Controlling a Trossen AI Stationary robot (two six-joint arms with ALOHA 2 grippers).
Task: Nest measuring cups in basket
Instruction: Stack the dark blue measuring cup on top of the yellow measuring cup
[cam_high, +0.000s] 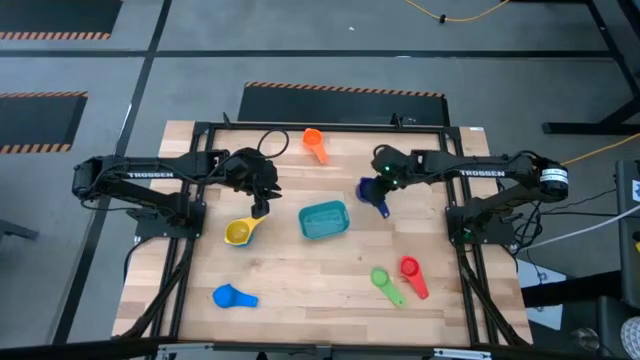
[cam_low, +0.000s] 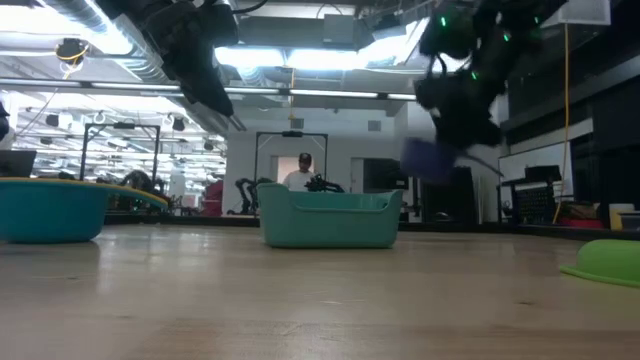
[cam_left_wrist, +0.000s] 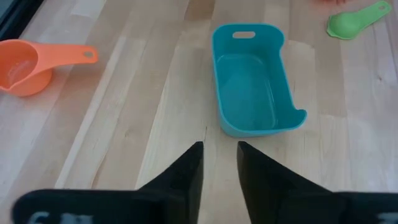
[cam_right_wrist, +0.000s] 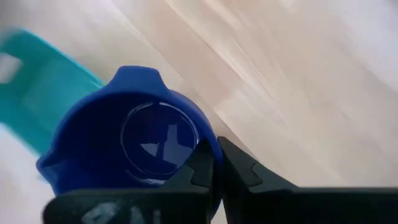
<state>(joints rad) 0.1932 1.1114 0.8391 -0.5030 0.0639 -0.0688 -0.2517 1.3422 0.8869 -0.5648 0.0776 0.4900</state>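
Right gripper (cam_high: 382, 196) is mine to call first: its fingers are pinched together on the dark blue cup (cam_right_wrist: 134, 146), gripping at the rim by the handle, and the cup hangs lifted off the wood, just beside the basket's right end. Left gripper (cam_high: 261, 207) hovers on the other side, above the yellow cup's (cam_high: 240, 232) handle, fingers (cam_left_wrist: 186, 174) a narrow gap apart with nothing between them.

Biggest thing first: the table (cam_high: 300, 290), pale wood, cups scattered across it. In the middle sits the teal basket (cam_high: 323, 220), and from my left wrist I see straight into it, nothing inside yet. Then the cups: orange (cam_high: 314, 143) at the far edge, a light blue one (cam_high: 231, 296) near the front left, green (cam_high: 385, 283) and red (cam_high: 412, 275) side by side at the front right. I see seven cups in all; a teal-blue one sits under the yellow cup.

So nesting has begun, but not in the basket, and I judge this blue cup is the first to go in. Risks from here: my grip is off-centre on the rim, so the cup could swing or slip as I carry it. If I let go while it is tilted, it could catch the basket's thick rim and tip out, or nudge the light basket aside. Both arms sit close around the basket too, so crowding is possible.
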